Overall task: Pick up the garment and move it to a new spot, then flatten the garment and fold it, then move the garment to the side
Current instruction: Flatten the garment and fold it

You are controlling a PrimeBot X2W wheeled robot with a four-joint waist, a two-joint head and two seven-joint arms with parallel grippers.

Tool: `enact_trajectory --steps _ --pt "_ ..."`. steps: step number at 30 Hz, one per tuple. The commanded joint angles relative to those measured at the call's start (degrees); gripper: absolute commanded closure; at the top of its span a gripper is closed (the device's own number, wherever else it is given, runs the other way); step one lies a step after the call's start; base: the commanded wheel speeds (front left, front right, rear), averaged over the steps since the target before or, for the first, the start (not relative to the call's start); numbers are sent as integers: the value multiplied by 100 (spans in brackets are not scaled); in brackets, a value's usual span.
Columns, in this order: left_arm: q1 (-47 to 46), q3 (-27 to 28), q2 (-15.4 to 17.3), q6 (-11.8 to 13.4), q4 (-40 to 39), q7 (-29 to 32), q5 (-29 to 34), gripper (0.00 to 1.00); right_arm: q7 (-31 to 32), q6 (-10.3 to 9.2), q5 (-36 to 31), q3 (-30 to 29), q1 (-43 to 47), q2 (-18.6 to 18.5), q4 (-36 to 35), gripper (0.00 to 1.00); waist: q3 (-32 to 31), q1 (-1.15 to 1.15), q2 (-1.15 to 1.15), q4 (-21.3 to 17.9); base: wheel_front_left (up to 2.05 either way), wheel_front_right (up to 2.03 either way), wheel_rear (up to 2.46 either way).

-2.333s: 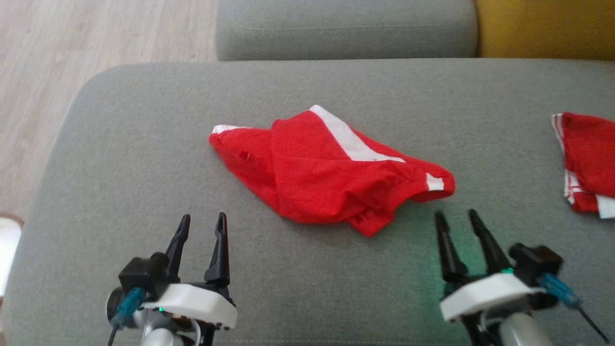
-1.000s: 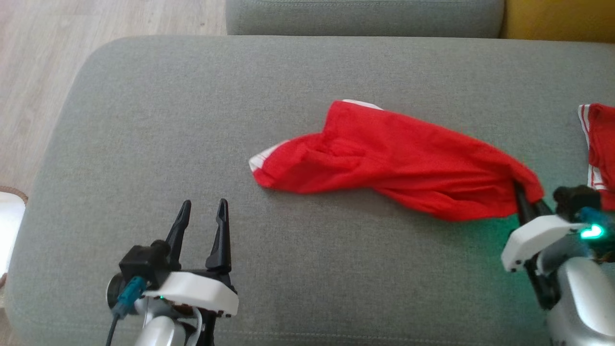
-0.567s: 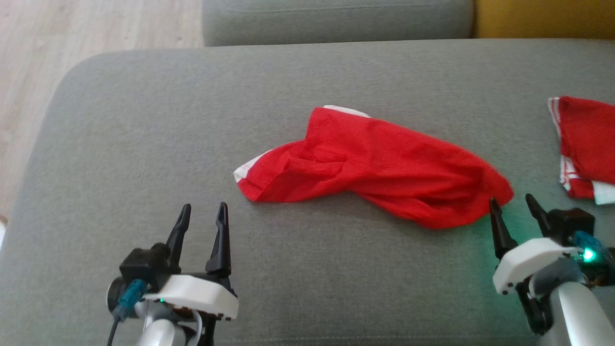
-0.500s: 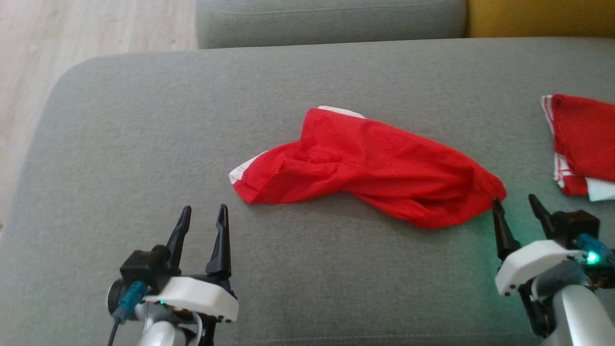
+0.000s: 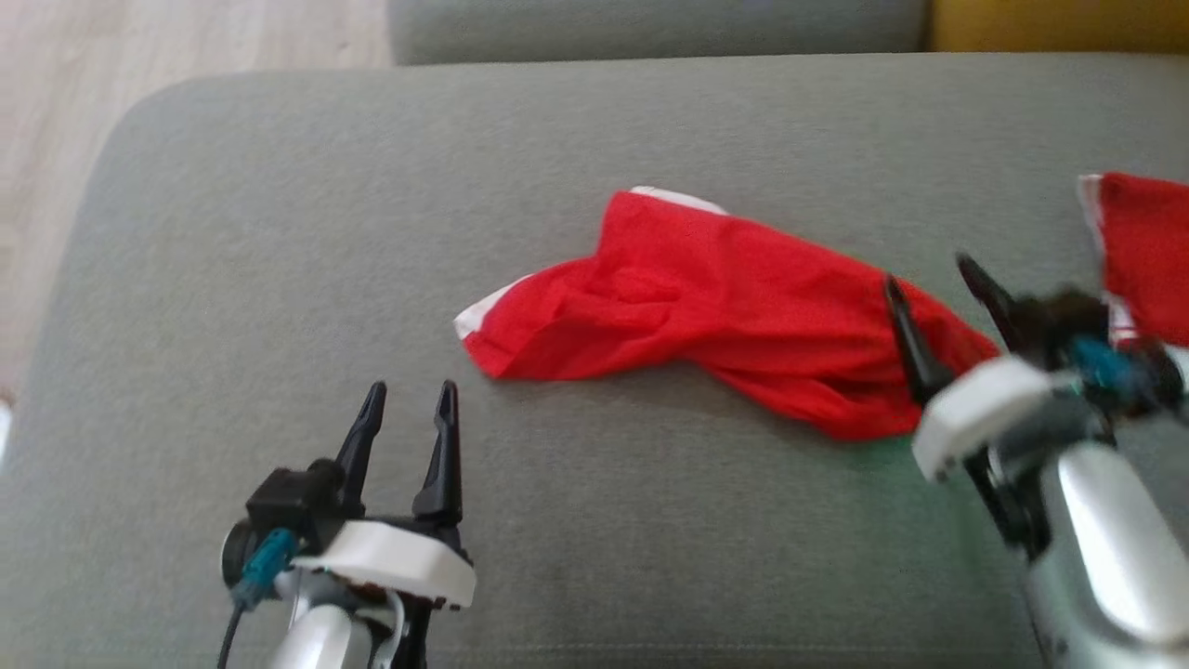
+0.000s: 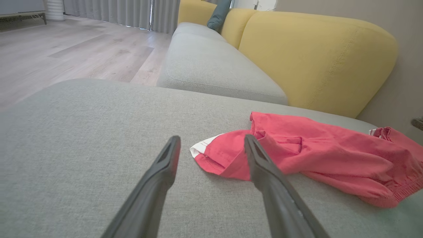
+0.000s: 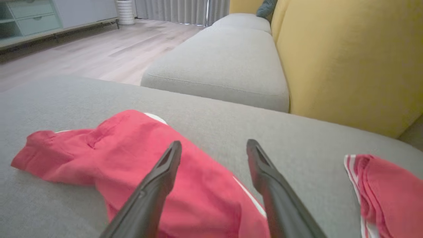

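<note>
Red garment (image 5: pixel 734 307) rumpled on the grey cushion (image 5: pixel 279 232), held by nothing.
It stretches from the cushion's middle toward the right edge, with white trim at its left end. The right tool (image 5: pixel 929 271) hangs spread wide over its right end, gripping nothing; the left tool (image 5: pixel 411 390), likewise released, sits near the front edge, clear of the fabric. Another red cloth (image 5: pixel 1143 251) lies at the right edge.
</note>
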Motion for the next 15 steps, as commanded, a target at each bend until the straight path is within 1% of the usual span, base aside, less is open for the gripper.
enact_trajectory --steps 1,5,6,11,15 --pt "-293 129 -12 -6 -223 -70 -57 0 84 37 83 291 -517 -175 -32 0 153 0 0 268 0 0 0" --pt "-390 57 -12 3 -238 -70 -99 0 340 37 391 771 -1194 -364 603 0 318 0 0 648 0 0 0" --pt "-390 57 -12 3 -238 -70 -99 0 340 37 391 771 -1194 -364 603 0 318 0 0 648 0 0 0" --pt "-486 -29 -13 35 -259 -70 -171 0 738 37 913 1294 -1896 -655 1473 0 496 0 0 1044 0 0 0" --pt "-540 -93 -13 68 -280 -70 -235 0 1133 37 1427 1743 -2299 -911 2006 0 599 0 0 1252 0 0 0"
